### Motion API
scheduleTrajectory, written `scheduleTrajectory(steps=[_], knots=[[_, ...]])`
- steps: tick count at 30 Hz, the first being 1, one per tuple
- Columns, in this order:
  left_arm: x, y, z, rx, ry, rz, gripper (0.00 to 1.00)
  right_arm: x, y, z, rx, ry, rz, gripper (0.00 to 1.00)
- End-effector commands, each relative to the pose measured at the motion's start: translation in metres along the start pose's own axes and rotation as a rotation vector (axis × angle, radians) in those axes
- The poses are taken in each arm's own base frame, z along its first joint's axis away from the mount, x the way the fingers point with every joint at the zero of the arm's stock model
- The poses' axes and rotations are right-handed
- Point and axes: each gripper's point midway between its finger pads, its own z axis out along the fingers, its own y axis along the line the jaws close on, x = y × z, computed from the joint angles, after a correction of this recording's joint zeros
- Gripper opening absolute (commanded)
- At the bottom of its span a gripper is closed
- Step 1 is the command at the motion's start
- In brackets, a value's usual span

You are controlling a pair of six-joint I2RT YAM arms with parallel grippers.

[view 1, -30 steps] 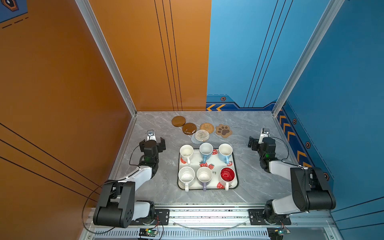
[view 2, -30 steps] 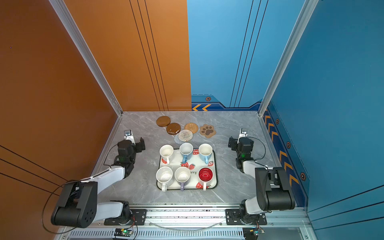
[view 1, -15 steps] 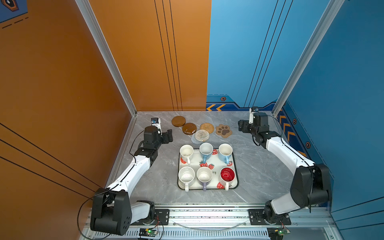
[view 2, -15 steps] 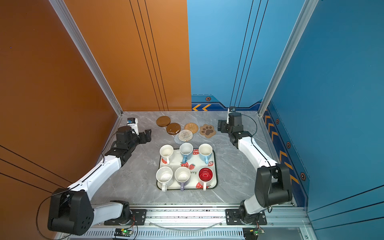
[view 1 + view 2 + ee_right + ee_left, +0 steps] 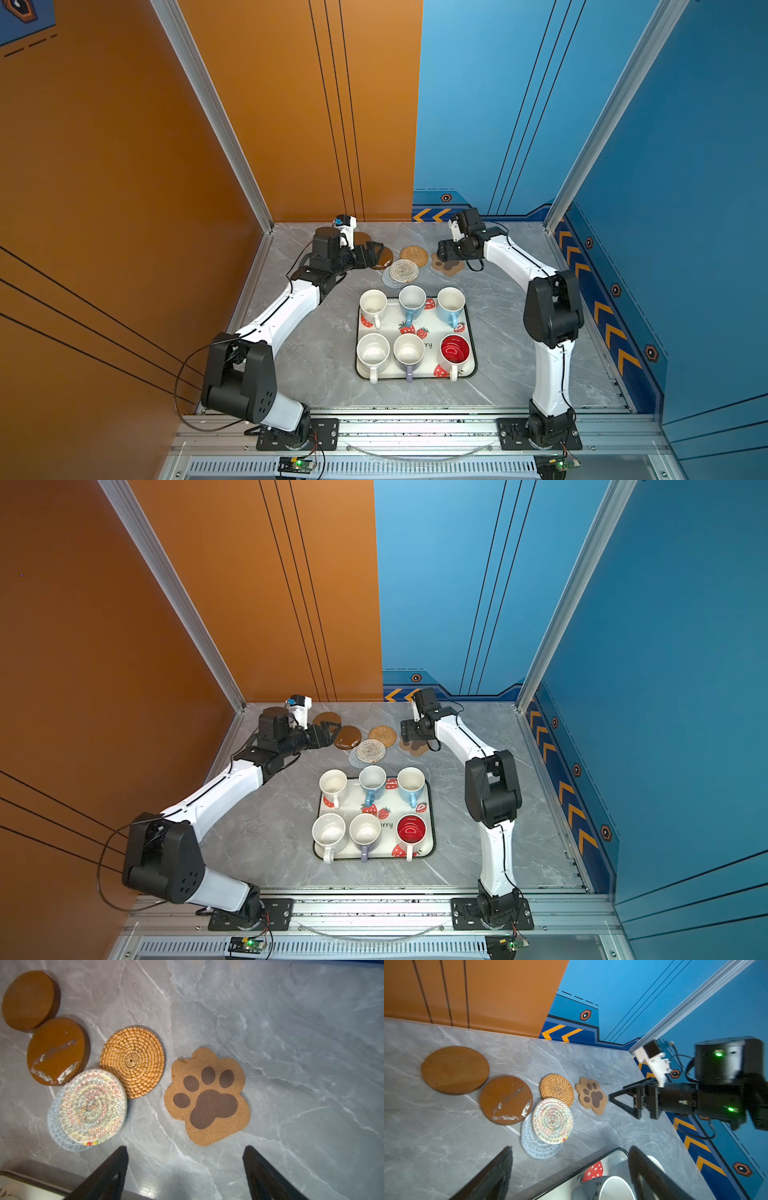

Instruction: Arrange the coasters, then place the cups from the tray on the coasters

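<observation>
While your left gripper [image 5: 570,1150] and right gripper [image 5: 185,1148] gape wide, empty, above the coasters [image 5: 404,269] at the table's [image 5: 316,332] far edge, six cups [image 5: 372,303] sit on the tray [image 5: 434,332].

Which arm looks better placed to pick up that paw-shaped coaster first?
Right, probably. The right gripper, open, hangs close over the paw coaster, which lies just ahead in its wrist view. The left gripper is by the brown discs, at the group's far end.
</observation>
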Motion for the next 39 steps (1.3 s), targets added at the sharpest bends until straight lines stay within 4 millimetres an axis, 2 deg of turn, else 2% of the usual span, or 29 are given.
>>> scheduleTrajectory(steps=[1,7,12,20,30,39], knots=[[0.012,-0.011,0.006,0.004,0.101,0.037,0.88,0.010,0.001,0.013,0.006,0.078,0.018,0.85],[0.026,-0.020,0.014,-0.028,0.195,0.107,0.88,0.010,0.003,0.040,0.016,0.106,0.025,0.85],[0.026,-0.029,0.018,-0.030,0.191,0.140,0.88,0.007,0.004,0.055,0.052,0.102,0.009,0.85],[0.025,-0.032,0.017,-0.054,0.177,0.165,0.88,0.012,-0.001,0.075,0.105,0.127,-0.006,0.85],[0.032,-0.035,0.022,-0.059,0.190,0.202,0.89,0.013,-0.006,0.084,0.182,0.141,-0.055,0.77],[0.033,-0.040,0.020,-0.051,0.187,0.211,0.89,0.021,-0.007,0.088,0.199,0.174,-0.081,0.76]])
